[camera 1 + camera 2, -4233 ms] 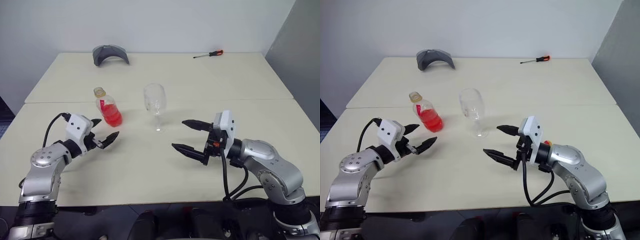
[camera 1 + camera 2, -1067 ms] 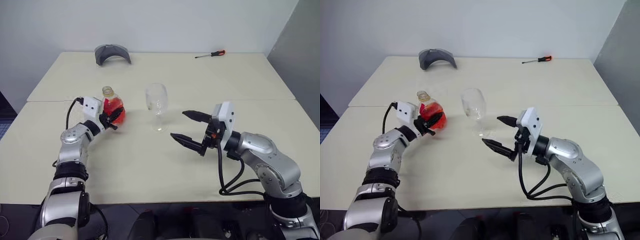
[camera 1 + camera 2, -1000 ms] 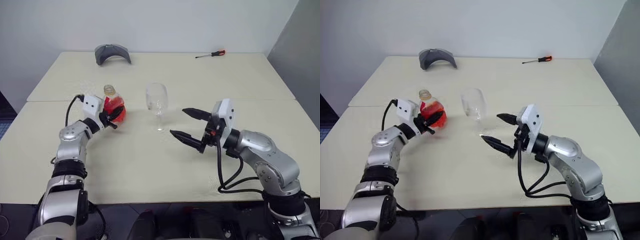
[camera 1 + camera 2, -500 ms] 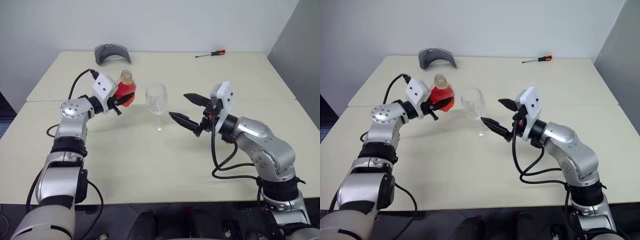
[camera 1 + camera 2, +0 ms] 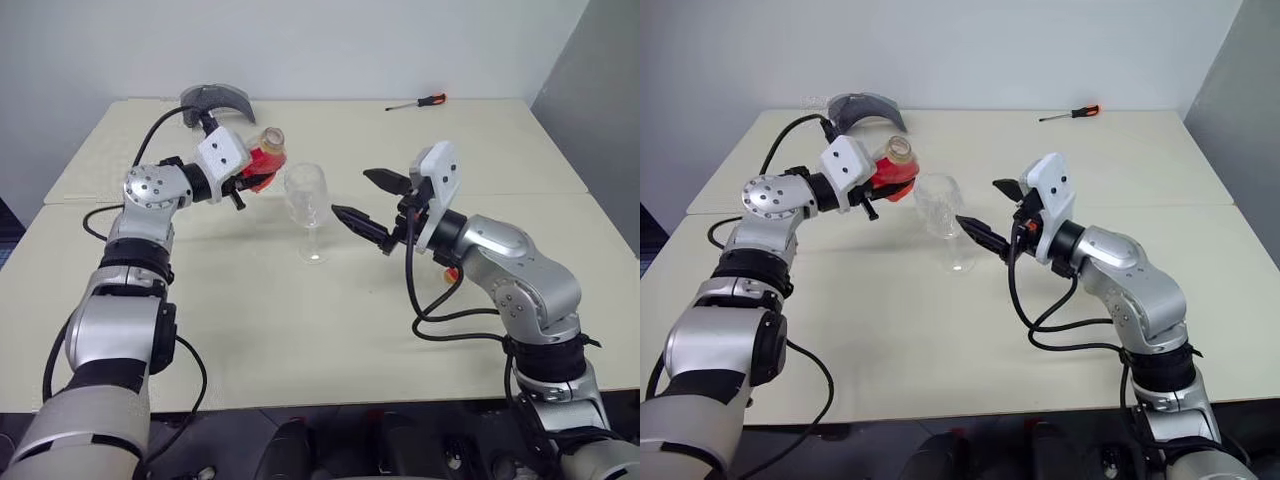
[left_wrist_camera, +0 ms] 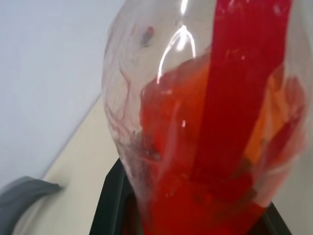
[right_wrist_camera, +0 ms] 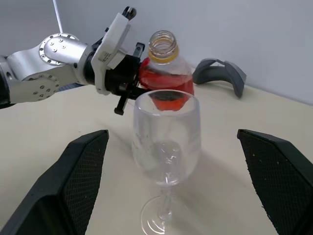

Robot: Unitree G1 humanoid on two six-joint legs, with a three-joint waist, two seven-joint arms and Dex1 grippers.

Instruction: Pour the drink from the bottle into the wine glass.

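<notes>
My left gripper [image 5: 248, 180] is shut on the bottle [image 5: 263, 160] and holds it off the table, tilted with its open neck toward the wine glass [image 5: 305, 200]. The red-orange drink [image 6: 195, 161] sits in the bottle's lower body. Just right of the bottle, the wine glass stands upright on the table, its bowl clear. My right gripper [image 5: 352, 193] is open, level with the bowl and just right of it. In the right wrist view, the glass [image 7: 166, 127] stands between the black fingers [image 7: 80, 176] without touching them, and the bottle [image 7: 164, 73] is behind it.
A grey curved object [image 5: 215, 98] lies at the table's far left edge. A screwdriver [image 5: 418, 101] with a red handle lies at the far right. A seam [image 5: 560, 193] runs across where two tabletops meet. A grey wall panel stands to the right.
My left gripper closed on the bottle, then lifted it up and right toward the glass, tipping its neck over. My right gripper rose and came closer to the bowl, staying open.
</notes>
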